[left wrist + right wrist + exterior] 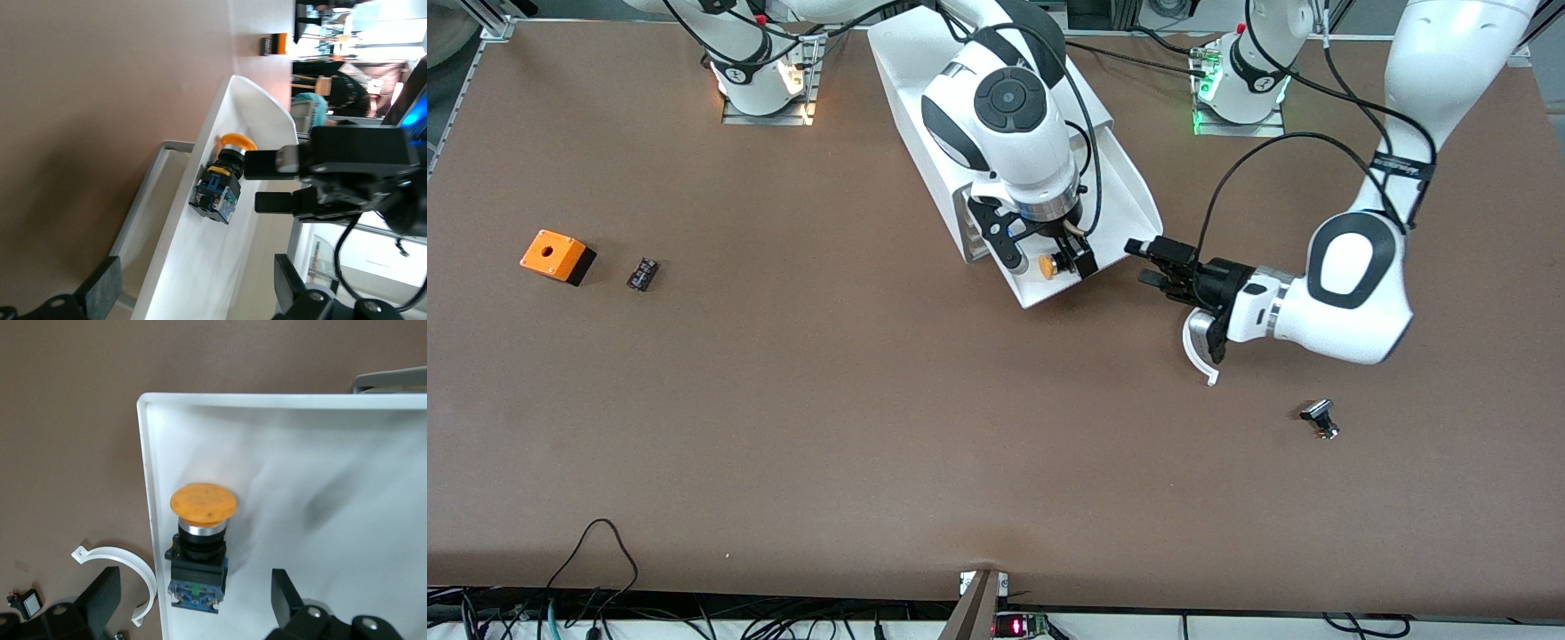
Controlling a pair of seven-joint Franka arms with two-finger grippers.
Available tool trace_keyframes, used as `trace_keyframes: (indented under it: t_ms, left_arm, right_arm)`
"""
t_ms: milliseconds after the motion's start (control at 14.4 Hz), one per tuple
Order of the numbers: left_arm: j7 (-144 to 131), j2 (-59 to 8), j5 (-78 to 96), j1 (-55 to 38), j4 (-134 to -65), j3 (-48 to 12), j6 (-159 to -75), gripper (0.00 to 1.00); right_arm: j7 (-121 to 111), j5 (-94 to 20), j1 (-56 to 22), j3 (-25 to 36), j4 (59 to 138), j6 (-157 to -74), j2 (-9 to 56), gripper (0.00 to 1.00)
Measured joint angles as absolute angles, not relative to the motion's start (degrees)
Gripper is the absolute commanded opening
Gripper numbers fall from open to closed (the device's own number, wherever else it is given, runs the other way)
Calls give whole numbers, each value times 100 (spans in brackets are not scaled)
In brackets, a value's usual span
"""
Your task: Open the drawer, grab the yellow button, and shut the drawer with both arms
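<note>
The top drawer (1089, 277) stands pulled out of the white cabinet (907, 107). The button (1045, 265), with an orange cap and a dark body, lies on its side in the drawer by the front corner; it also shows in the right wrist view (200, 540) and the left wrist view (220, 183). My right gripper (1048, 260) is open over the button, its fingers (287, 597) on either side, not touching it. My left gripper (1145, 263) is open and empty beside the drawer's front corner, its fingers (100, 290) level with the drawer's side wall (187, 267).
A white curved plastic strip (1197, 348) lies on the table under the left wrist. A black-capped metal part (1319, 418) lies nearer the front camera. An orange box with a hole (556, 256) and a small black part (642, 273) lie toward the right arm's end.
</note>
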State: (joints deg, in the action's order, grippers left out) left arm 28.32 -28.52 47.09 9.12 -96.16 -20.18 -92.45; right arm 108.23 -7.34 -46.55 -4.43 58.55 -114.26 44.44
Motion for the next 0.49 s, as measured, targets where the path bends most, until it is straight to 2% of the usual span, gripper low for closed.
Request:
trace_keyframes:
  t_ms: [139, 485]
  left_arm:
    - [2415, -2828, 4217, 914, -9286, -2018, -9144, 100]
    - [1456, -2827, 3042, 919, -8606, -2020, -8802, 100]
  right_arm:
    - [10835, -734, -4673, -442, 5843, -11501, 4503, 92]
    - [10883, -734, -4743, -443, 5835, -11607, 4575, 22]
